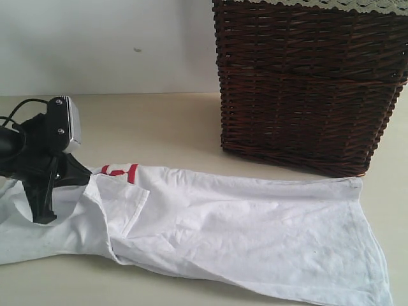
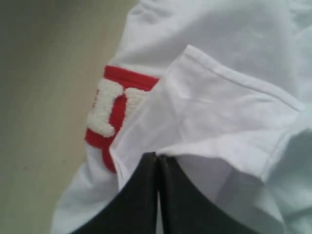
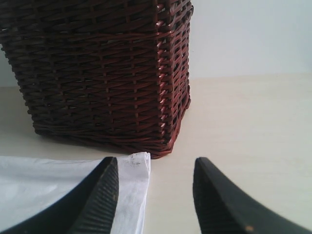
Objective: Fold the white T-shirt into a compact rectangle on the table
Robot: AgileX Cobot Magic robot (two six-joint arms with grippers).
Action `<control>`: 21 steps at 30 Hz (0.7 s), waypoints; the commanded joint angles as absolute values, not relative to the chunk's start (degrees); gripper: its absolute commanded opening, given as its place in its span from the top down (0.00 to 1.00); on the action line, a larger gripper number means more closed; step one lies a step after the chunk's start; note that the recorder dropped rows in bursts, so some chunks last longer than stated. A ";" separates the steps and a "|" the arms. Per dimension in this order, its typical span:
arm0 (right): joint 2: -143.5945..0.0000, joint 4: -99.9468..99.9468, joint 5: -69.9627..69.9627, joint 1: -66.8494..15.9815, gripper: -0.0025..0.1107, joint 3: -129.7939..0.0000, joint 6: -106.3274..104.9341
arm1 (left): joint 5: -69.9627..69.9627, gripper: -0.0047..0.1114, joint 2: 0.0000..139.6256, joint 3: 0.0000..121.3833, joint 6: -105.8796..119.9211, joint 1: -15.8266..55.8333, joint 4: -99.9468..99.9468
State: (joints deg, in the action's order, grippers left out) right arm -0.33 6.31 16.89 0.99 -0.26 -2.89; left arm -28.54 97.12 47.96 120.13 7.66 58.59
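Lying flat across the near part of the counter (image 1: 159,121), the white T-shirt (image 1: 255,223) runs left to right, its hem end just in front of the dark wicker basket (image 1: 306,89). Left fingers (image 2: 131,204): pressed together, pinching a sleeve fold beside the red lettering band (image 2: 119,78). Right fingers (image 3: 97,200): spread apart, holding nothing, in the air well back from the hem corner.

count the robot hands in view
2. The left hand is shut on a fold of the white T-shirt beside its red lettering; the right hand is open in the air, away from the shirt's corner and the basket.
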 commanded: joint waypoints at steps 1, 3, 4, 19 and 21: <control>0.00 6.14 16.17 1.31 0.56 0.00 -2.86 | -25.92 0.96 99.37 52.42 120.23 8.10 59.46; 0.00 6.14 16.17 1.31 0.56 0.00 -2.86 | -25.92 0.96 99.60 53.70 120.23 8.10 60.79; 0.00 6.14 16.17 1.31 0.56 0.00 -2.86 | -25.92 0.96 99.60 53.83 120.23 8.10 61.39; 0.00 6.14 16.17 1.31 0.56 0.00 -2.86 | -27.51 0.95 99.60 50.19 120.15 8.10 67.85; 0.00 6.14 16.17 1.31 0.56 0.00 -2.86 | -27.51 0.87 99.60 50.19 120.15 8.10 67.95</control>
